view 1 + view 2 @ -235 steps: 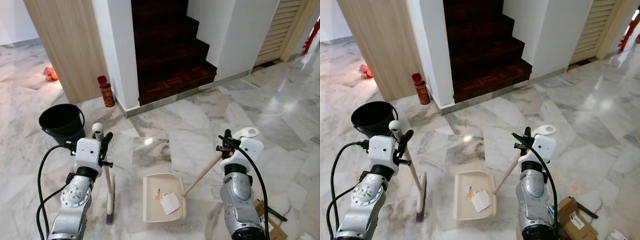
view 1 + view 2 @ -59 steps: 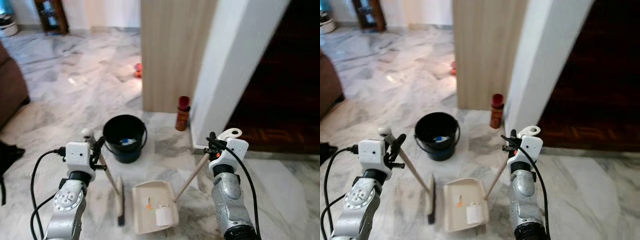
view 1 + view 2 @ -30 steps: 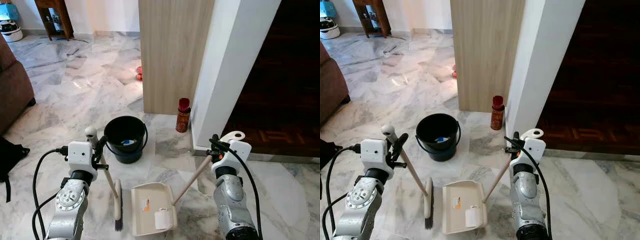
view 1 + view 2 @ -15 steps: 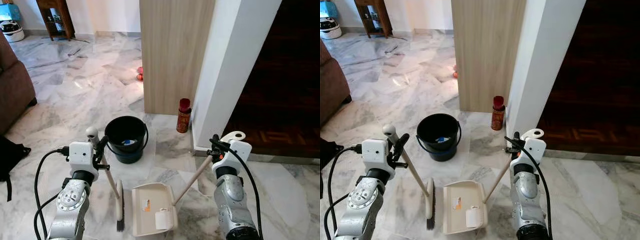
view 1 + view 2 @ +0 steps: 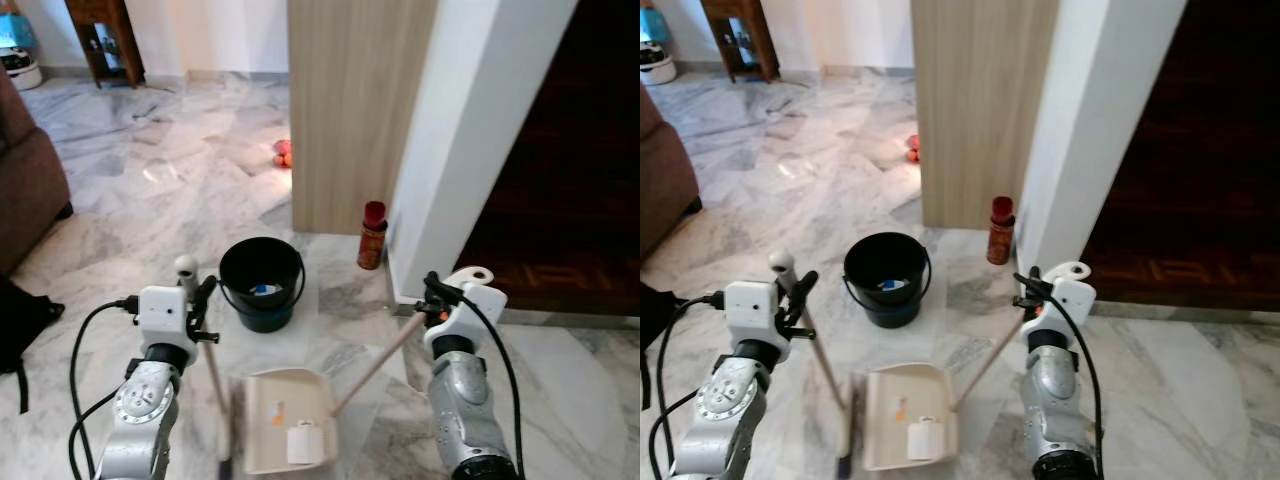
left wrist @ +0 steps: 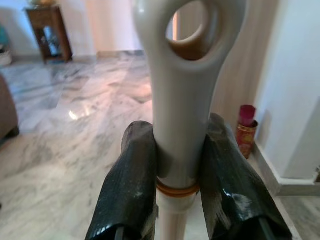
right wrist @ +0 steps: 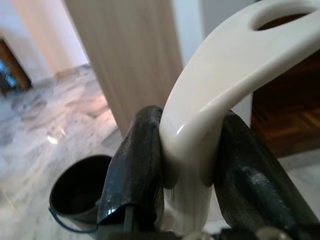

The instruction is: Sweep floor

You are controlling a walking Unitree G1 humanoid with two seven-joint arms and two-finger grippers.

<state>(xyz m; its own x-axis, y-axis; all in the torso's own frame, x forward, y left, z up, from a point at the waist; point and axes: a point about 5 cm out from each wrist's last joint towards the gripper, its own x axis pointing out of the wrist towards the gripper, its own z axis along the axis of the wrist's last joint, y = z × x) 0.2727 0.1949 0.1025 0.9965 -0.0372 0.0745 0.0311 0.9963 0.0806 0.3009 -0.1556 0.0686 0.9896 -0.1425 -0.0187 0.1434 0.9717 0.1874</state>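
My left gripper is shut on the cream broom handle, close under its knob; in the left wrist view both black fingers press the handle. The broom stands nearly upright, its head on the marble floor. My right gripper is shut on the dustpan handle, which slants down to the cream dustpan on the floor between my arms. In the pan lie a white paper scrap and a small orange bit. A black bucket stands just beyond the pan.
A red can stands by the white pillar, next to a wood-panelled wall. Dark stairs lie to the right. A brown sofa and a black bag are at the left; red-orange items lie further back.
The view has shifted a lot. The dustpan has slid left, closer to the broom, and the broom stands more upright. Both grippers keep their hold.
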